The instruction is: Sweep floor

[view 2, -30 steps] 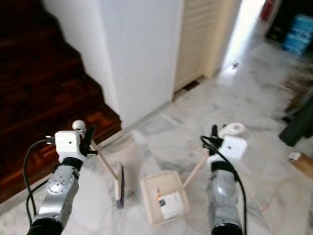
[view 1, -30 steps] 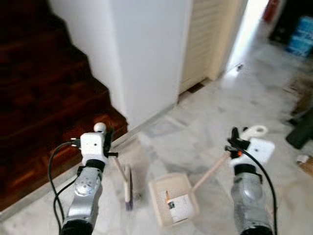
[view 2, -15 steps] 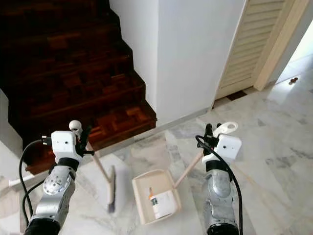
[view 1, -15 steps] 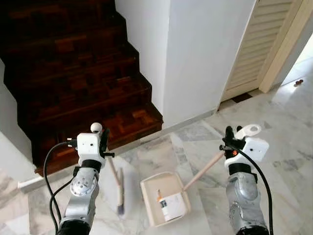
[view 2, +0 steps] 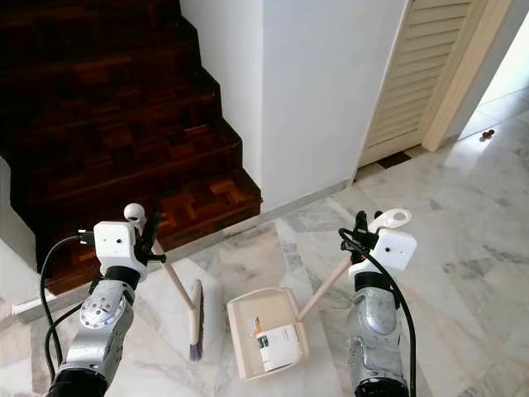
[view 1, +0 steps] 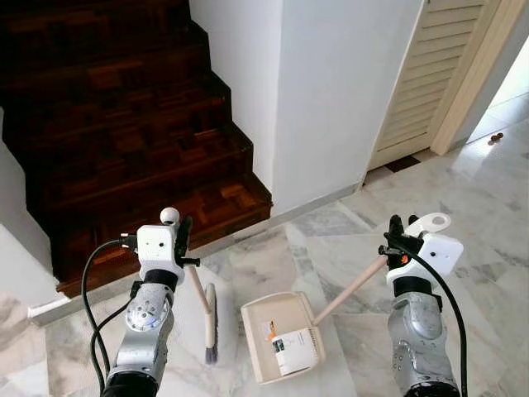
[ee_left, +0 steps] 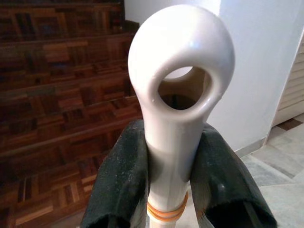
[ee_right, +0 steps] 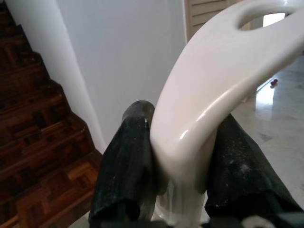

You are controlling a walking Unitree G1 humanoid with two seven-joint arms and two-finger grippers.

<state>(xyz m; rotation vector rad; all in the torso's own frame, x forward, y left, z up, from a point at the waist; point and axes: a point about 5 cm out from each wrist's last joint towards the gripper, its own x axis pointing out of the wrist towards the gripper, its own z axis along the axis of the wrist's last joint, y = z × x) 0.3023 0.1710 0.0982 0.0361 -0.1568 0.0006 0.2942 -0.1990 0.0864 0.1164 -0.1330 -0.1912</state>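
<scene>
Marble floor (view 1: 463,207) is seen spreading from a dark parquet staircase (view 1: 124,124) at its far left edge to a louvred door (view 1: 421,83) at its far right, with a white wall corner (view 1: 331,99) between them. Near the lowest step, a cream dustpan (view 1: 281,335) is laid flat on the floor, a labelled item inside it; its long handle is slanted up to the right gripper (view 1: 395,236), whose jaws are clenched on the white looped grip. Just left of the dustpan, a broom (view 1: 210,322) is stood with its bristle head on the floor beside the stair edge. Its stick is gripped by the left gripper (view 1: 180,240), the jaws closed around the looped handle end (ee_left: 180,90)
</scene>
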